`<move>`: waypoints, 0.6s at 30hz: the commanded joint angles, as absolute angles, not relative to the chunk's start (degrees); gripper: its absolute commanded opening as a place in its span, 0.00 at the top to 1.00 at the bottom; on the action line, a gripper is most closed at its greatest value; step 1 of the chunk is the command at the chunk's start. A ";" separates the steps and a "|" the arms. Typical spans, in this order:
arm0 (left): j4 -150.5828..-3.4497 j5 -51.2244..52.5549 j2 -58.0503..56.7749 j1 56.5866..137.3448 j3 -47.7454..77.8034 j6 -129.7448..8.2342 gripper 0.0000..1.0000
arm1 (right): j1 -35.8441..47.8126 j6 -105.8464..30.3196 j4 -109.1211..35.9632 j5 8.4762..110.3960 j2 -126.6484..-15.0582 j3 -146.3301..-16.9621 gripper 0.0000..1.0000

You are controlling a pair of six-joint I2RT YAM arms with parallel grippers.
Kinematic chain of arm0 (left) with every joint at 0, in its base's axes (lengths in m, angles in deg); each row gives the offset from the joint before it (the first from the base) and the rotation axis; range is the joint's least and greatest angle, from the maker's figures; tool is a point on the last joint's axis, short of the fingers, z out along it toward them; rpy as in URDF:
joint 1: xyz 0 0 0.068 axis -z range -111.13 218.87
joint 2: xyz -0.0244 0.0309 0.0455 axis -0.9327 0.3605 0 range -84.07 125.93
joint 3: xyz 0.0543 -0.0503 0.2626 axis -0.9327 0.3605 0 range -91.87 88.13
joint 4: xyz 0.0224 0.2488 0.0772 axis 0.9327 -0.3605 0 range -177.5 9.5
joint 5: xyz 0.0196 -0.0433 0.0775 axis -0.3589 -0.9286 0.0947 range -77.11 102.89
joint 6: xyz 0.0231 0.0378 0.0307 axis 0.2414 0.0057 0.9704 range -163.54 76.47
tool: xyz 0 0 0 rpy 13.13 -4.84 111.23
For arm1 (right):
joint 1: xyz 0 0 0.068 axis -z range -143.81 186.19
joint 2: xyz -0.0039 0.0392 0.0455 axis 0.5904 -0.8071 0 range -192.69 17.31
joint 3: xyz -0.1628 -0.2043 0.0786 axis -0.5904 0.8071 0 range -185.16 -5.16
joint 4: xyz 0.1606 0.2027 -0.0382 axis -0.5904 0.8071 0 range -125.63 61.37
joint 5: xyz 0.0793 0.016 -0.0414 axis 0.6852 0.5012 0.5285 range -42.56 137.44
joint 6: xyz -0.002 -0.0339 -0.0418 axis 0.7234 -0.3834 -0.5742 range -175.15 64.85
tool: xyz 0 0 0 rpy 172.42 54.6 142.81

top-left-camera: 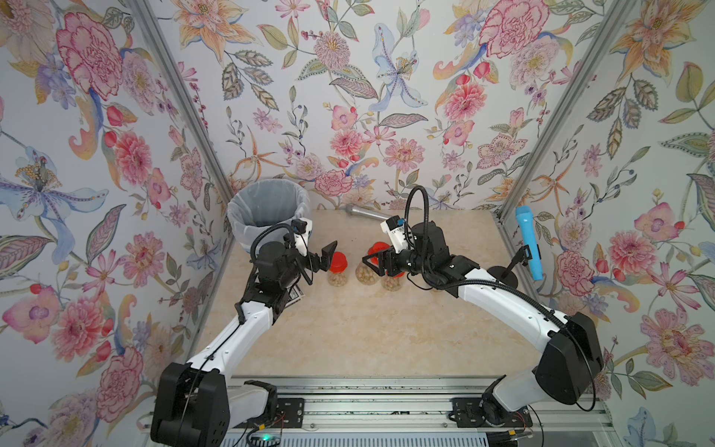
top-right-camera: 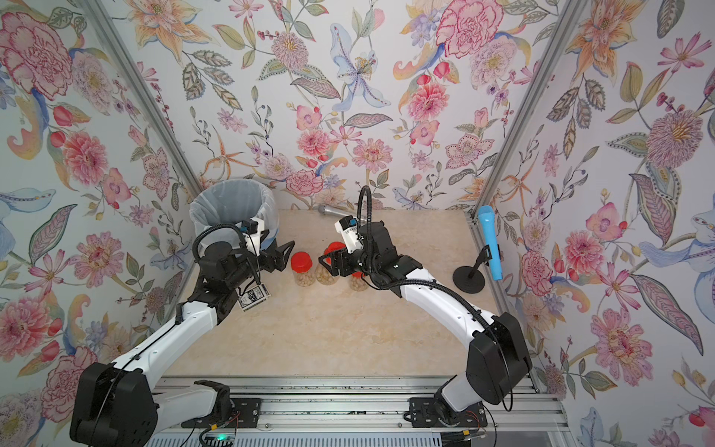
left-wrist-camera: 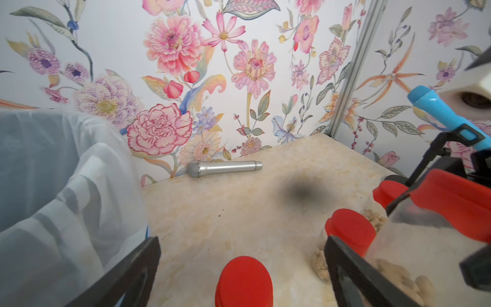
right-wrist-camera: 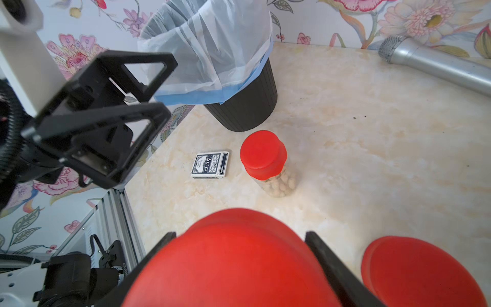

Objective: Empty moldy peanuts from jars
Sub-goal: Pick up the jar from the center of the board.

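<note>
My right jaws are closed on a jar below its red lid (right-wrist-camera: pixel 233 265), holding it up off the worktop. My left jaws move wide open toward that jar. Peanuts (right-wrist-camera: pixel 281 183) fill the jars on the worktop (top-left-camera: pixel 367 333); the bin (right-wrist-camera: pixel 247 111) stands beyond.

Four jars (top-right-camera: pixel 305 279), each with one red lid (left-wrist-camera: pixel 350 228); all four lids show in the left wrist view. Two microphones: a silver microphone (top-left-camera: pixel 367 213) and a blue microphone (top-left-camera: pixel 528 244). One lined bin (top-left-camera: pixel 236 220), one card box (top-right-camera: pixel 253 296), one black stand (top-right-camera: pixel 470 276), two robot arms (top-left-camera: pixel 232 336).
</note>
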State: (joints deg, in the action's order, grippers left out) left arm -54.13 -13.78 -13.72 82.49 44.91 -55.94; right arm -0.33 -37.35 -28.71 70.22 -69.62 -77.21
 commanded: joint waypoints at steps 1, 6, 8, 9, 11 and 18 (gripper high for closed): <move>-46.75 -21.41 -12.22 83.48 45.91 -54.01 0.00 | 1.20 -36.10 -27.54 75.09 -68.62 -79.82 0.43; -46.74 -26.58 -8.74 84.04 44.38 -54.21 0.00 | 1.73 -35.67 -27.50 76.71 -70.62 -81.74 0.43; -46.98 -27.71 -8.24 84.84 44.31 -53.97 0.00 | 1.80 -35.59 -27.58 77.32 -71.65 -82.53 0.43; -47.26 -28.02 -8.22 85.28 44.36 -53.53 0.00 | 1.82 -35.46 -27.59 77.49 -72.01 -82.92 0.43; -48.12 -29.21 -8.28 86.19 44.49 -52.35 0.00 | 1.91 -35.44 -27.54 77.81 -72.98 -83.90 0.43; -50.73 -29.61 -9.38 87.70 44.79 -49.96 0.00 | 2.13 -35.42 -27.54 79.47 -75.60 -86.91 0.43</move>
